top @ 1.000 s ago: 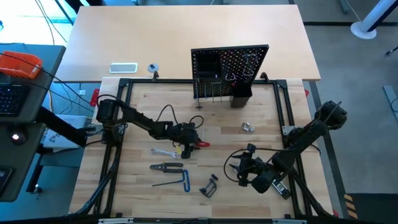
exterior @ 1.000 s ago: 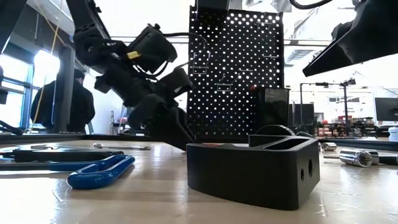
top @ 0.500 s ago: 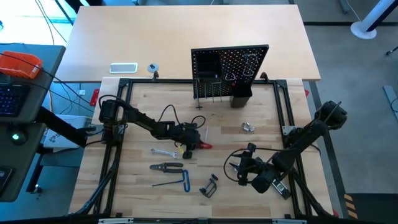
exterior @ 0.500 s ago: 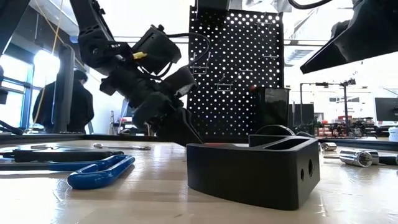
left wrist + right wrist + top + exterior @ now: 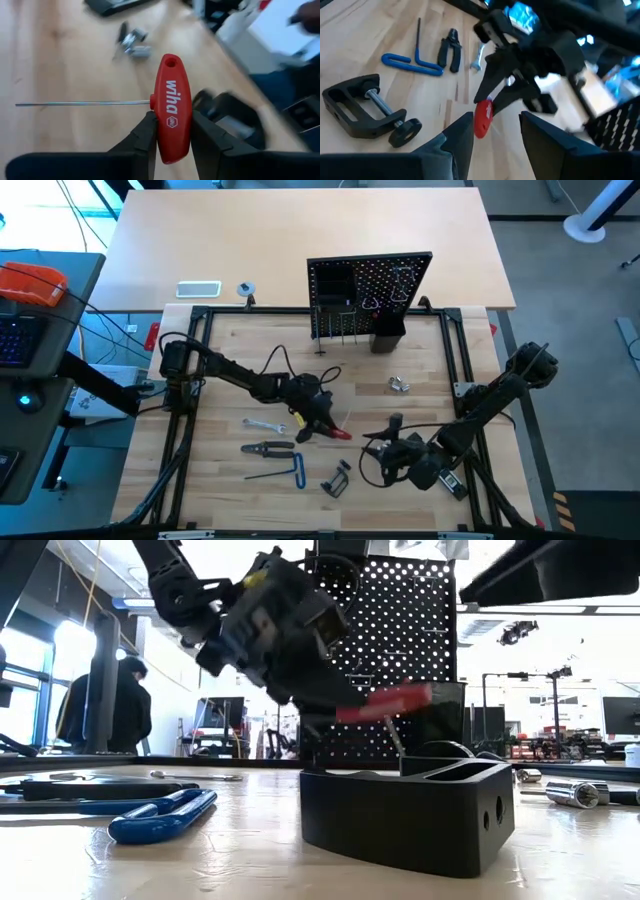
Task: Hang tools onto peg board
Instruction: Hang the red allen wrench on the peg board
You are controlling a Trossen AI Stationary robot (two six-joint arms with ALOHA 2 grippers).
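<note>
Left gripper (image 5: 172, 132): near the middle of the light wooden table (image 5: 230, 480), jaws closed on the red T-shaped plastic handle of a screwdriver (image 5: 171, 107), whose thin steel shaft juts out sideways.
Right gripper (image 5: 495, 135): raised above the table's front right, jaws standing apart and holding nothing, pointed at the left gripper.
Peg board (image 5: 372, 283): upright black perforated panel at the table's back edge, with metal hooks and a small black bin on its front, well apart from the held screwdriver.
Risk, grip: the jaws pinch only the lower half of the smooth handle, so the tool may pivot or slip during the carry.
Risk, shaft: the long shaft sticks out to one side and could catch a hook, or the board, on approach.
Risk, crowding: the right gripper sits close to the left one, so a swing toward the board might clip it.
Risk, hanging: the handle's small end hole must meet a hook, and a slight tilt would probably miss it.
Table, front: a black metal C-clamp (image 5: 362, 107), a blue-handled bent hex key (image 5: 412, 62), black pliers (image 5: 451, 47) and a silver wrench (image 5: 262, 424) lie near the front edge.
Table, right of middle: small silver metal pieces (image 5: 399, 385).
Room: a person in dark clothes (image 5: 100, 705) stands beyond the table by bright windows.
</note>
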